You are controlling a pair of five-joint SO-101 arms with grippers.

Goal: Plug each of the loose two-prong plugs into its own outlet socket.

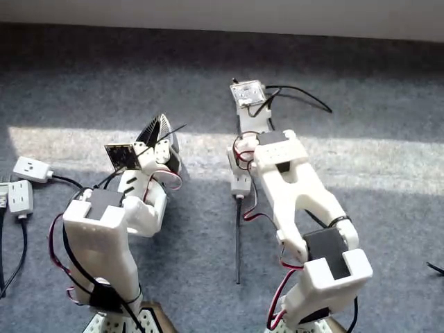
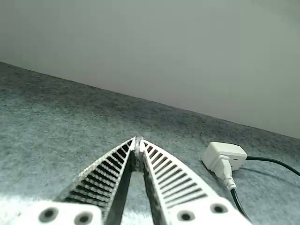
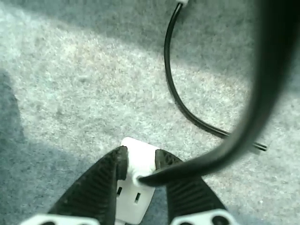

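My right gripper (image 3: pixel 139 154) is shut on a white socket block (image 3: pixel 136 187), with a finger on each side and its two slots facing the camera. In the high view a white block (image 1: pixel 241 182) lies on the grey carpet under my right arm (image 1: pixel 291 180), and a straight black cord (image 1: pixel 237 239) runs from it toward the front. A loose black cord (image 3: pixel 176 89) curves over the carpet beyond the held block. My left gripper (image 2: pixel 137 140) is shut on nothing and raised off the carpet (image 1: pixel 158 132). Farther off is a white socket block (image 2: pixel 224 153) with a plug (image 2: pixel 228 174) in it.
Two white socket blocks (image 1: pixel 31 168) (image 1: pixel 19 196) with black cords lie at the left edge. A blurred black cable (image 3: pixel 262 84) hangs close across the right wrist view. A thin black cord (image 1: pixel 305 97) lies at the back right. A pale wall (image 2: pixel 150 47) bounds the far side.
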